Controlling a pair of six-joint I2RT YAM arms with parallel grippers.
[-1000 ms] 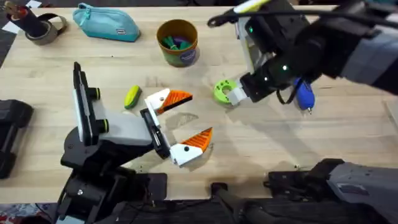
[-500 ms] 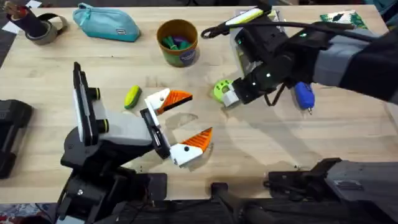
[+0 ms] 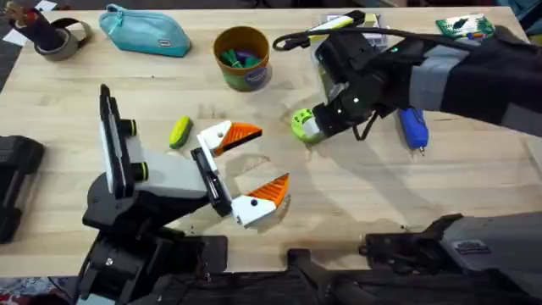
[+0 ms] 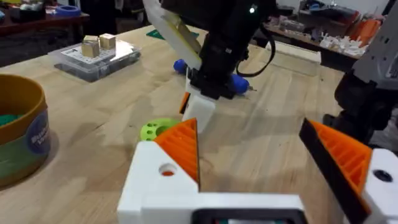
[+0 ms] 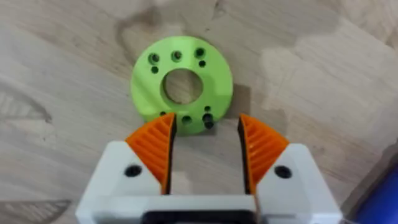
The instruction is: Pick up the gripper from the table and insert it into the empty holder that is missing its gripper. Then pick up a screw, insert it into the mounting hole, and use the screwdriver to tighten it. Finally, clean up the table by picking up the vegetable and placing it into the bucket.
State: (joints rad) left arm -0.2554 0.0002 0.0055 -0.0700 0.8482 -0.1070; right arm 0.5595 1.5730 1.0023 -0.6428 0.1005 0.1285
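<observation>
The lime-green round gripper (image 3: pixel 301 124) (image 5: pixel 181 84) lies flat on the table, right of centre, its holed face up. My right gripper (image 3: pixel 316 127) (image 5: pixel 206 124) hovers right over its near edge, open, one orange pad on each side. My left gripper (image 3: pixel 251 161) (image 4: pixel 249 134) stands wide open left of it with nothing between its fingers. The yellow-green vegetable (image 3: pixel 179 132) lies just left of the left gripper. The orange-brown bucket (image 3: pixel 242 58) (image 4: pixel 18 137) stands at the back. The blue screwdriver (image 3: pixel 413 129) (image 4: pixel 239 84) lies beside the right arm. The holder is out of view; a dark screw stands in the lime-green gripper's near edge.
A teal pouch (image 3: pixel 144 31) and a tape roll (image 3: pixel 59 38) sit at the back left. A clear box (image 4: pixel 93 56) with wooden cubes lies behind the right arm. A green packet (image 3: pixel 461 27) is at the back right. A black block (image 3: pixel 17 182) sits at the left edge.
My right arm has moved left and down, bringing its gripper from beside the lime-green gripper to right over its edge. The left arm has not moved.
</observation>
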